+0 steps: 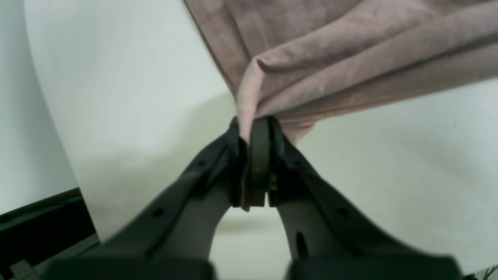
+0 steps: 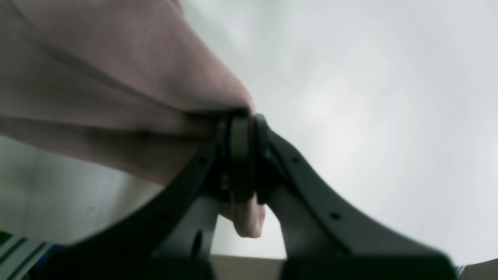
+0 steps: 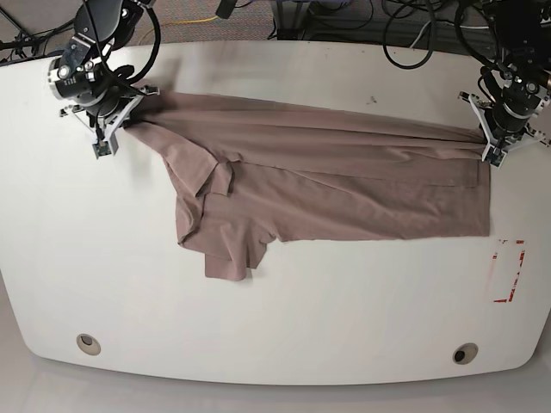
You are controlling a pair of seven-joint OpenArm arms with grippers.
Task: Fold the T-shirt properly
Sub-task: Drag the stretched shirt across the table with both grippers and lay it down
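The mauve-brown T-shirt (image 3: 327, 181) is stretched sideways across the white table (image 3: 275, 301), its far edge pulled taut between my two grippers. At the far right of the base view, my left gripper (image 3: 487, 138) is shut on a bunched corner of the T-shirt (image 1: 330, 50); in the left wrist view the left gripper (image 1: 255, 126) pinches a fold of fabric. My right gripper (image 3: 129, 116) at the far left is shut on the other end of the T-shirt (image 2: 97, 89). The right gripper (image 2: 241, 116) has cloth poking out below its pads. A sleeve (image 3: 231, 254) lies flat toward the front.
Red marks (image 3: 508, 271) are drawn on the table at the right. Two round holes (image 3: 86, 342) (image 3: 465, 353) sit near the front edge. Cables (image 3: 405, 34) lie beyond the table's far edge.
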